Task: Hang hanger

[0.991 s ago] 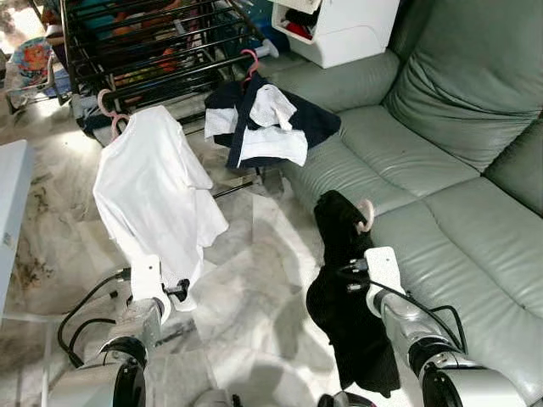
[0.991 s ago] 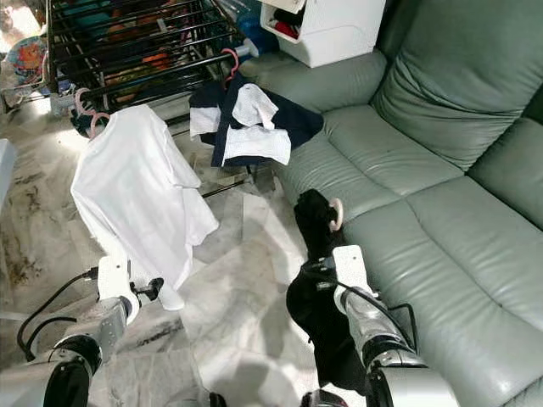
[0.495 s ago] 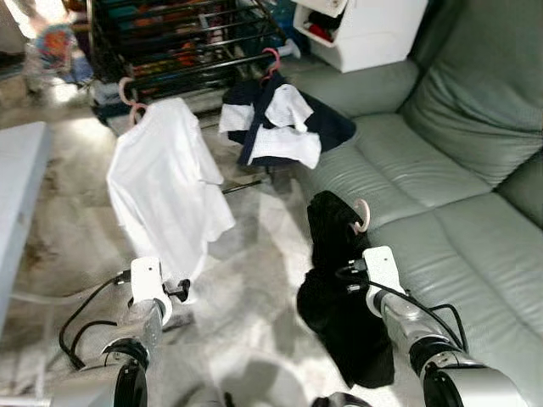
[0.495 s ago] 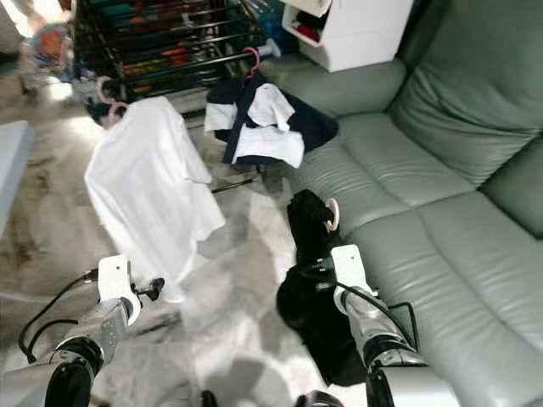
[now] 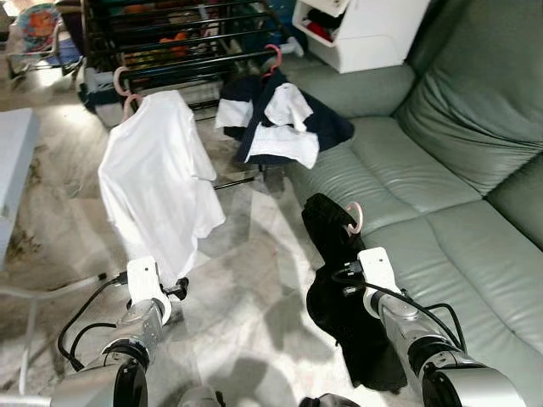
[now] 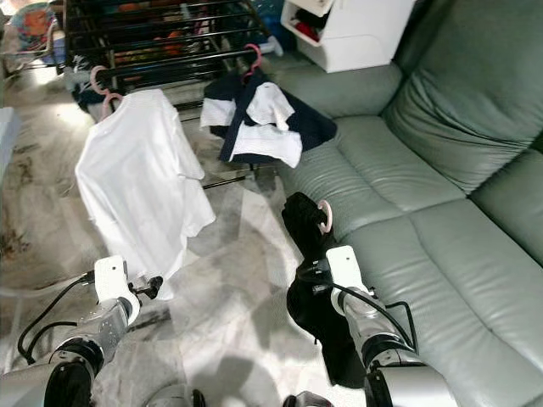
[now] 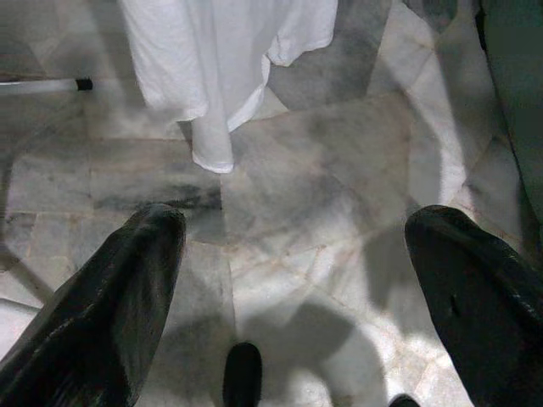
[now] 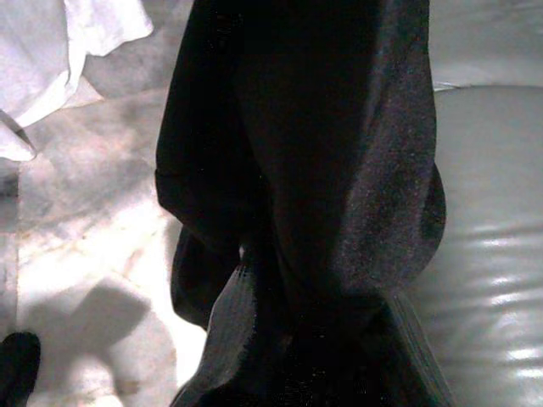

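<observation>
Left eye view showed the right gripper grasping a black garment on a pink hanger; left gripper hung released, fingers spread

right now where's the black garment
The black garment hangs on a pink hanger at the right claw, on the robot's right, beside the green sofa.

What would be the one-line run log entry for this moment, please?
right pincer: holds black garment on pink plastic hanger | left pincer: open, over marble floor | black metal drying rack: ahead
</observation>
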{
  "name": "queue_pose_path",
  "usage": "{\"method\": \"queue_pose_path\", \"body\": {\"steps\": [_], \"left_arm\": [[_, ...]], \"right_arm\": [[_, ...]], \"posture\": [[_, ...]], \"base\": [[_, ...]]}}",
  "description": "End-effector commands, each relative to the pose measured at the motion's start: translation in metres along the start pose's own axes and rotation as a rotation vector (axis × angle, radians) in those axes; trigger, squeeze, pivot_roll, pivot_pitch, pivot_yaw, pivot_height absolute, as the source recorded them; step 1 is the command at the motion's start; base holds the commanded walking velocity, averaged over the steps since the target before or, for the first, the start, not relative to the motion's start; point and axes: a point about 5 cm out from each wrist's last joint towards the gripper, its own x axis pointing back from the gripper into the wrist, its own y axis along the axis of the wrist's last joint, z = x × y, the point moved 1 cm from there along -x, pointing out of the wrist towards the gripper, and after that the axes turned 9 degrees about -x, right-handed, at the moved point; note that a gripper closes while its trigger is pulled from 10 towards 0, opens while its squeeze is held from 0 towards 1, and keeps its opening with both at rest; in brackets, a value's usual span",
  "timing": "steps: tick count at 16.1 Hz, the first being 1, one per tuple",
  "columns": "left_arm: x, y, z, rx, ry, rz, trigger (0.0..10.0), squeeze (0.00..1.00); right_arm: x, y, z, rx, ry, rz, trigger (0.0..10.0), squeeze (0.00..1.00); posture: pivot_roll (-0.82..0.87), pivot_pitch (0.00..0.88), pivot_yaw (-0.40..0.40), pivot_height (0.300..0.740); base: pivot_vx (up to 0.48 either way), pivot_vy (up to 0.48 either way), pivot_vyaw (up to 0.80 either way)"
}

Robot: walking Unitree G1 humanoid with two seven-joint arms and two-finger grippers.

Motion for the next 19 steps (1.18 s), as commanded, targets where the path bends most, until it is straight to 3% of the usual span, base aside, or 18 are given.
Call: {"method": "queue_pose_path", "body": {"steps": [1,5,13,19], "left_arm": [[0.0002,0.0014,0.0011,-0.014,-0.008,-0.016,10.0,0.0],[0.0003,0.0013,0.0014,-0.022,-0.015,-0.017,10.0,0.0],[0.0003,0.0017,0.0015,-0.023,-0.017,-0.019,10.0,0.0],[0.0005,0.0011,0.0041,-0.009,-0.006,-0.013,10.0,0.0]], "right_arm": [[-0.001,0.0078,-0.0009,0.001,-0.004,-0.027,10.0,0.0],[-0.0008,0.0077,-0.0001,-0.008,0.003,-0.034,10.0,0.0],[-0.0007,0.0078,-0.0009,-0.03,0.003,-0.036,10.0,0.0],[-0.0009,0.0078,0.0012,-0.031,0.008,-0.039,10.0,0.0]], "posture": [[-0.07,0.0,-0.02,0.74],[-0.08,0.0,-0.004,0.74],[-0.08,0.0,0.011,0.74],[-0.08,0.0,0.015,0.74]], "base": [[0.0,0.0,0.0],[0.199,0.0,0.35],[0.287,0.0,0.0],[0.239,0.389,0.43]]}}
